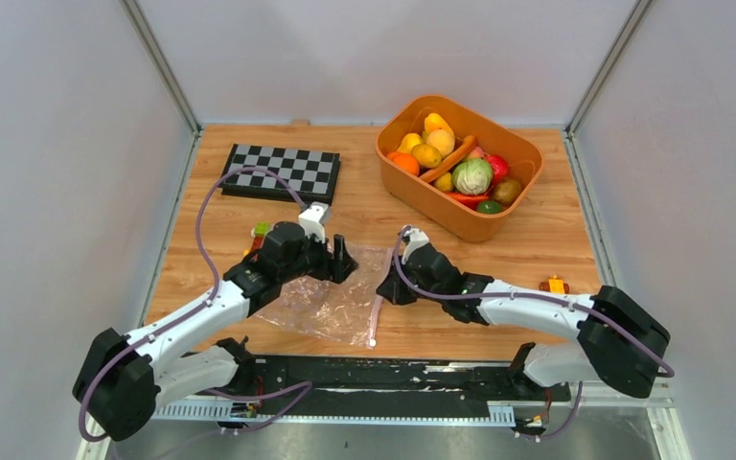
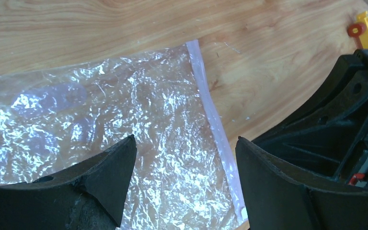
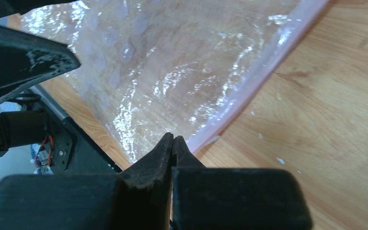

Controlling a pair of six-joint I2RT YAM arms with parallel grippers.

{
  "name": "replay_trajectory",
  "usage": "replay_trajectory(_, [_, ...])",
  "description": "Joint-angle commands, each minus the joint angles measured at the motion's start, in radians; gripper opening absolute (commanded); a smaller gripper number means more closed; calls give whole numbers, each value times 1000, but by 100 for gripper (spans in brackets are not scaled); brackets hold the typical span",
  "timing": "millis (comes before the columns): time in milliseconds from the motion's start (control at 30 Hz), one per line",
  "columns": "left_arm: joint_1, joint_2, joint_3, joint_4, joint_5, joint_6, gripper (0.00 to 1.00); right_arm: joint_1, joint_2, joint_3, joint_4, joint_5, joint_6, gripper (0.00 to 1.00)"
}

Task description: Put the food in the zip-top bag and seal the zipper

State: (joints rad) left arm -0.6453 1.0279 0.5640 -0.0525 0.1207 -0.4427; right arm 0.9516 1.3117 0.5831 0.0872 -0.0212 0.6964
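Note:
The zip-top bag (image 1: 331, 302) lies flat on the wooden table between my two grippers, and I see no food inside it. Its zipper (image 1: 377, 307) runs along the right edge. The food (image 1: 472, 175) is piled in the orange tub (image 1: 412, 192) at the back right. My left gripper (image 1: 343, 261) is open and empty well above the bag (image 2: 124, 110), with the zipper (image 2: 211, 120) near its right finger. My right gripper (image 1: 386, 290) is shut, its tips (image 3: 173, 139) close beside the zipper (image 3: 263, 62) near one end of the strip. The bag (image 3: 172, 62) fills about half of that view.
A checkerboard (image 1: 283, 172) lies at the back left. A small wheeled block toy (image 1: 556, 285) sits behind my right arm and shows in the left wrist view (image 2: 366, 28); another (image 1: 261, 230) sits left of my left gripper. A black rail (image 1: 393, 369) runs along the near edge.

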Motion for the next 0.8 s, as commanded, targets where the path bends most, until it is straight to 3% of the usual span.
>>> replay_trajectory(0, [-17, -26, -23, 17, 59, 2, 84, -9, -68, 67, -174, 189, 6, 1])
replay_trajectory(67, [-54, -43, -45, 25, 29, -13, 85, -14, -112, 75, -334, 351, 70, 14])
replay_trajectory(167, [-161, -32, -45, -10, -101, -16, 86, -61, -214, 21, -373, 407, 121, 37])
replay_trajectory(300, [-307, 45, -10, -61, -271, -25, 85, -91, -378, -59, -388, 445, 152, 52])
replay_trajectory(533, [-467, 281, 125, -124, -427, -31, 82, -95, -565, -130, -465, 496, 206, 54])
replay_trajectory(767, [-498, 385, 171, -90, -435, -68, 76, -98, -651, -167, -505, 497, 244, 54])
